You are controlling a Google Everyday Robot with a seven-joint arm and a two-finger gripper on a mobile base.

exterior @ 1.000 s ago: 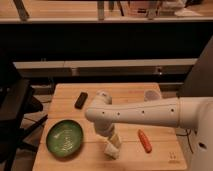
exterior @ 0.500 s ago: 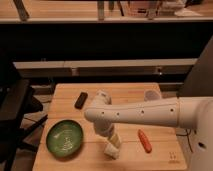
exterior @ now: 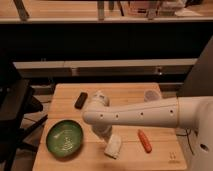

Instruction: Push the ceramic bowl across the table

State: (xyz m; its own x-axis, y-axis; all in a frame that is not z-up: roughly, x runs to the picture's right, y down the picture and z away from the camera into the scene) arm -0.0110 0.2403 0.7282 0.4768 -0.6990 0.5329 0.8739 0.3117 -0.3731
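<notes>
The ceramic bowl (exterior: 65,138), wide, shallow and glossy green with pale speckles inside, sits on the front left part of the light wooden table (exterior: 120,92). My white arm reaches in from the right, bends at an elbow above the table's middle and points down. My gripper (exterior: 113,147) is low over the table's front, just to the right of the bowl with a small gap between them. It holds nothing that I can see.
A black rectangular object (exterior: 81,100) lies at the back left. An orange stick-shaped item (exterior: 144,140) lies front right of the gripper. A small white cup (exterior: 151,95) stands at the back right. A dark chair (exterior: 15,115) stands left of the table.
</notes>
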